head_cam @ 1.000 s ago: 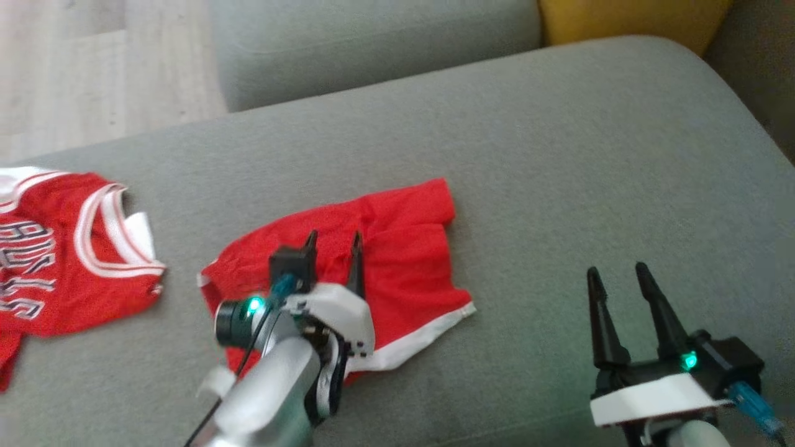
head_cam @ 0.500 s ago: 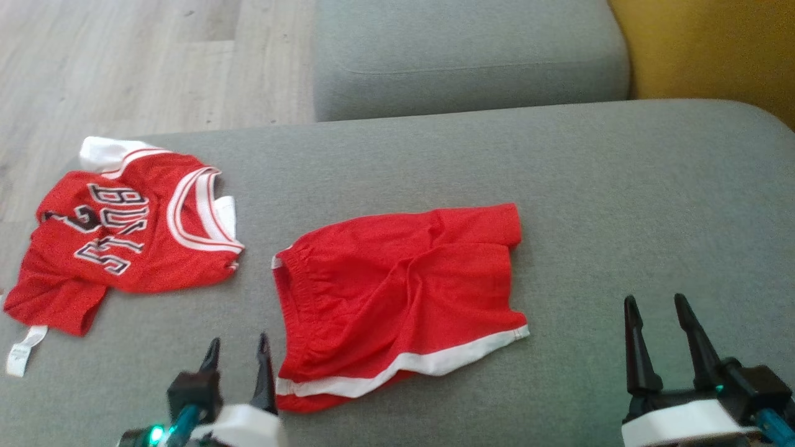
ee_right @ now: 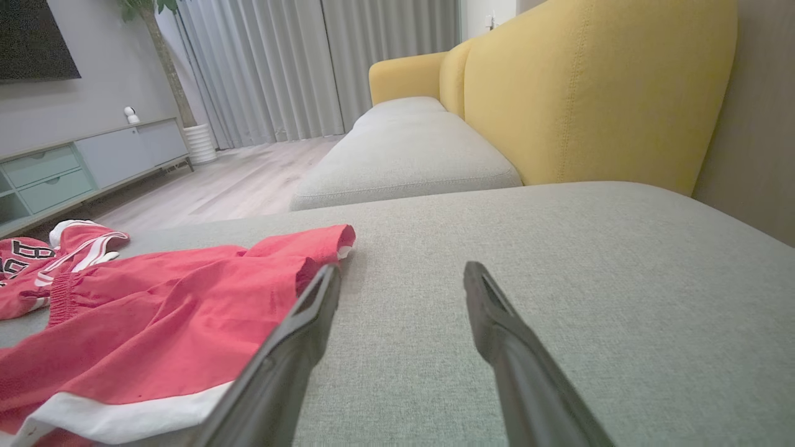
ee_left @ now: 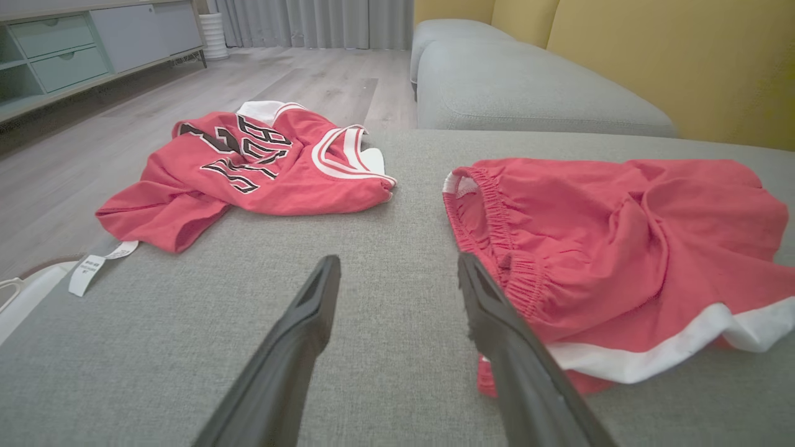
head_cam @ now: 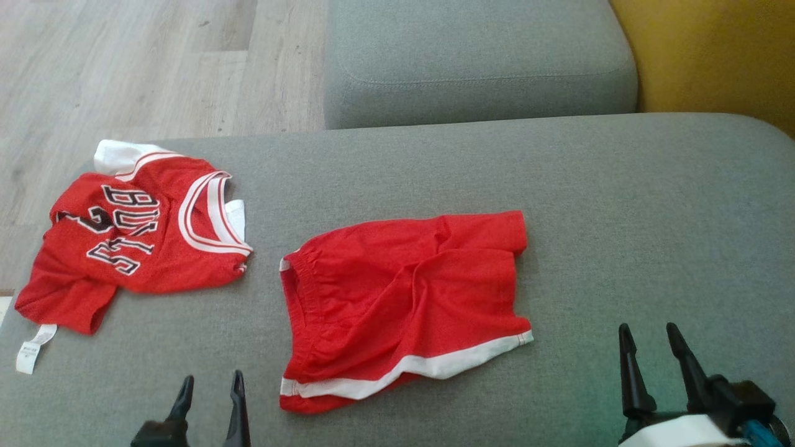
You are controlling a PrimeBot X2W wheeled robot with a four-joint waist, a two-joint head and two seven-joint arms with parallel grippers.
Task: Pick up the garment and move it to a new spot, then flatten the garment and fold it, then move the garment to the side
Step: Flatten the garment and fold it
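Observation:
The garment, a pair of red shorts (head_cam: 404,304) with a white hem, lies loosely rumpled in the middle of the grey sofa seat (head_cam: 621,205). It also appears in the wrist views as the shorts (ee_left: 621,242) and the shorts (ee_right: 155,323). My left gripper (head_cam: 211,380) is open and empty at the near edge, just left of the waistband, and its fingers (ee_left: 310,323) hover over bare cushion. My right gripper (head_cam: 647,332) is open and empty to the right of the hem. In its own wrist view the right gripper (ee_right: 402,270) points past the shorts' far corner.
A red jersey (head_cam: 136,248) with white trim and black lettering lies crumpled at the seat's left edge, its label (head_cam: 28,357) hanging off. A second grey cushion (head_cam: 478,62) sits beyond, with a yellow backrest (head_cam: 714,56) at right and wooden floor (head_cam: 124,62) at left.
The head camera has shifted, bringing the whole jersey into view. My left gripper has drawn back off the shorts to the near edge at their left. The shorts lie released.

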